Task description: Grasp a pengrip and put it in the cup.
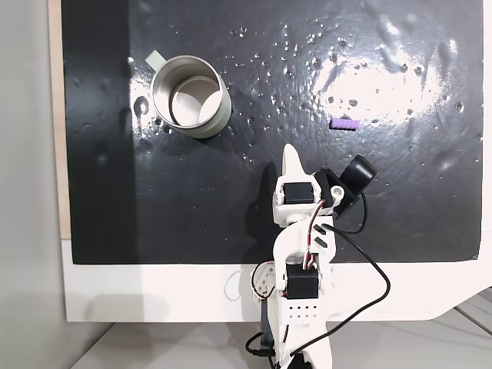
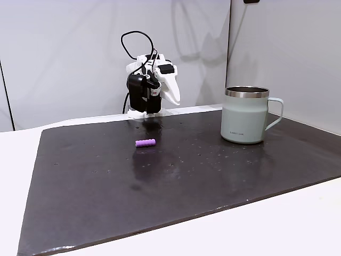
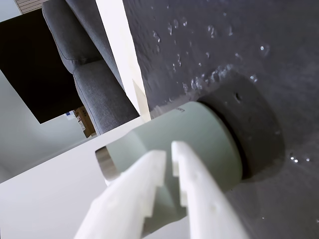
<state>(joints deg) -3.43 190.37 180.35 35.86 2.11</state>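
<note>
Gripper [image 3: 168, 149] nearly closed, white fingers [image 3: 144, 184] almost touching at the tips with only a thin slit between, nothing held. Seen folded back above the near edge of the black mat [image 1: 231, 192] in a fixed view from above, tip [image 1: 290, 154] pointing toward the far side. In a fixed view from the side, sits at the far edge of the mat [image 2: 160, 181], fingers [image 2: 171, 90] angled down and to the right, clear of the surface.

Pen grip [image 1: 344, 124] lying flat on its side on the mat, right of and beyond the gripper in the top-down fixed view, well apart from it. Small purple ridged tube (long axis running left-right there). In the side fixed view, pen grip [image 2: 145, 143] lies on open mat in front of the arm, left of centre.

Cup [image 1: 190, 96] upright on the mat, far left in the top-down view, handle tab toward the upper left, inside pale. Well apart from the pen grip, gripper roughly between them. In the side view, cup [image 2: 245, 114] at right, handle pointing right. Wrist view: cup [image 3: 209, 134] directly behind the fingertips, mat beneath, grey sofa [image 3: 84, 74] in the background (picture tilted).
</note>
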